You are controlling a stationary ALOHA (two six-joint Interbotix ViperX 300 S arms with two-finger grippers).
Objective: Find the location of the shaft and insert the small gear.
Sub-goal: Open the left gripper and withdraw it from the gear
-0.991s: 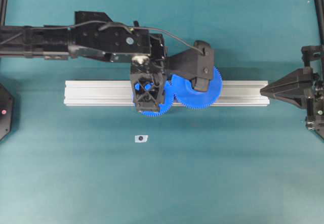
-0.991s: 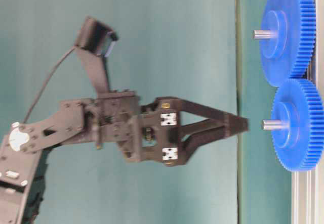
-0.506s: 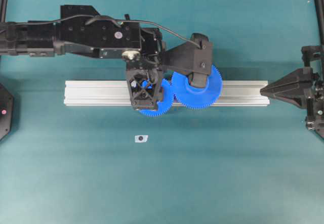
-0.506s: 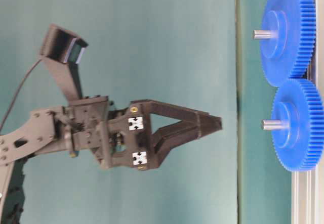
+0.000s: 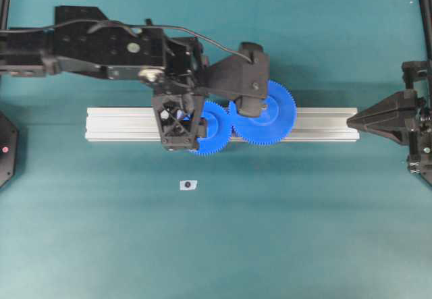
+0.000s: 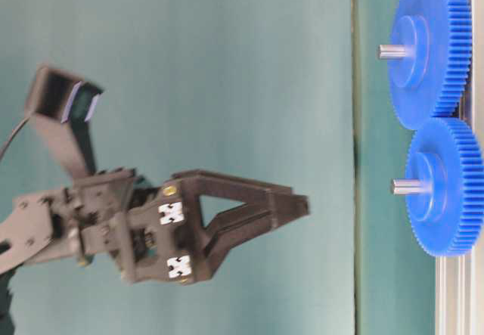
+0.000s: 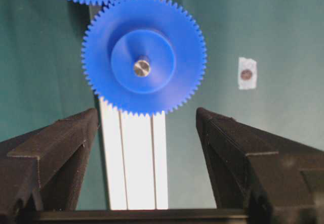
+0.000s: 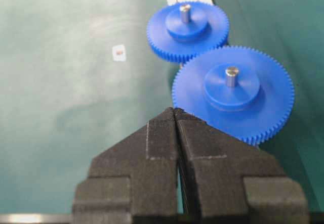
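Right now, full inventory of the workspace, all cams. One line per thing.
small gear: 1, blue, seated on a metal pin on the rail, teeth meshed with the large gear
large gear: 1, blue, on its own pin, beside the small gear
rail: 1, ribbed silver aluminium, lying across the table middle
white tag with dark dot: 1, on the mat, apart from the rail
mat: 1, teal, covers the table
left end effector: 1, black, open, empty, above the small gear
right end effector: 1, black, shut, empty, by the rail's right end

Top-down, table-level sideways, two wrist close-ups
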